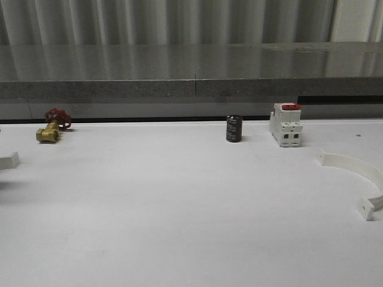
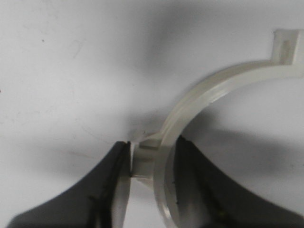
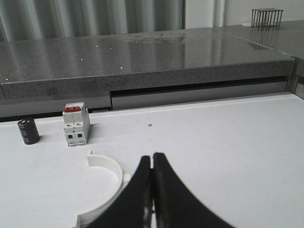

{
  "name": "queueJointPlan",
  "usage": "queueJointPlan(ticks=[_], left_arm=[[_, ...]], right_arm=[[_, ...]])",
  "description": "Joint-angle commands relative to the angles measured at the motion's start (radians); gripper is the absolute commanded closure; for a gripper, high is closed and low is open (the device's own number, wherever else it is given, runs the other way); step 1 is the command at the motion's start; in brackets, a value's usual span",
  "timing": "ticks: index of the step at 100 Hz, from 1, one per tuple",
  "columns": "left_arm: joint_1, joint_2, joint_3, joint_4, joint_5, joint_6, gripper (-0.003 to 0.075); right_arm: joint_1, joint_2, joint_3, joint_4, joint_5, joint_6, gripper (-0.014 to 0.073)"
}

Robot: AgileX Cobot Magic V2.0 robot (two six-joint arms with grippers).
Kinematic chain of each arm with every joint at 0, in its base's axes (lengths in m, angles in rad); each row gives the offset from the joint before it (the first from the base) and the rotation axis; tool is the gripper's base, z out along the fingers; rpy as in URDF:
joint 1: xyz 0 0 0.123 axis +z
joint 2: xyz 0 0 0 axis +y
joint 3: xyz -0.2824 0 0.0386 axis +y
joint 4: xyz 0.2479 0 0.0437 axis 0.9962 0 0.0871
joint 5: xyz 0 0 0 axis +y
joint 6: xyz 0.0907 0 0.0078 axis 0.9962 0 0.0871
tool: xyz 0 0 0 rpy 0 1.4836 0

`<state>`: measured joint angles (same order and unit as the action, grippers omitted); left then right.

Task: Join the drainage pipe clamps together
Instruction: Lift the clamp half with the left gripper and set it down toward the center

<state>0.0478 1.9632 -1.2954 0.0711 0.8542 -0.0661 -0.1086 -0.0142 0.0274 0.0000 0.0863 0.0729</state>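
One drainage pipe clamp (image 2: 213,90), a white half-ring band, sits between the black fingers of my left gripper (image 2: 153,156), which is closing on its band and end tab just above the white table. Its other tab (image 1: 9,160) pokes in at the far left edge of the front view. The second drainage pipe clamp (image 1: 359,173) lies flat on the table at the right, with holed tabs at its ends. My right gripper (image 3: 152,159) is shut with nothing in it, and it is held well above the table.
A white breaker (image 1: 285,124) with a red switch and a black cylinder (image 1: 234,128) stand at the back of the table. A brass valve (image 1: 52,127) with a red handle lies at the back left. A grey ledge (image 1: 191,78) runs behind the table.
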Motion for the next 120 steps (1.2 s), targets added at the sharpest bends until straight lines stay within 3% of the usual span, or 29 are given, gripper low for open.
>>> queueJointPlan(ticks=[1,10,31,73,106,120], left_arm=[[0.003,-0.047,-0.031,-0.006,-0.003,-0.01,0.0624],[0.003,-0.047,-0.058,-0.006,0.009,-0.01,0.0664],[-0.047,-0.092,-0.169,-0.056,0.066,-0.013,0.0665],[-0.318,-0.069,-0.216,-0.097,0.025,-0.308,0.0665],[-0.458,0.042,-0.216,-0.138,0.0,-0.328,0.0665],[-0.464,0.049,-0.216,-0.138,0.0,-0.328,0.0585]], right_arm=[[-0.006,-0.016,-0.017,0.0,-0.073,-0.005,0.066],[-0.006,-0.016,-0.017,0.0,-0.073,-0.005,0.066],[-0.006,-0.016,-0.017,0.0,-0.073,-0.005,0.066],[-0.006,-0.016,-0.017,0.0,-0.073,-0.005,0.066],[-0.006,-0.016,-0.017,0.0,-0.073,-0.005,0.066],[-0.006,-0.016,-0.017,0.0,-0.073,-0.005,0.066]])
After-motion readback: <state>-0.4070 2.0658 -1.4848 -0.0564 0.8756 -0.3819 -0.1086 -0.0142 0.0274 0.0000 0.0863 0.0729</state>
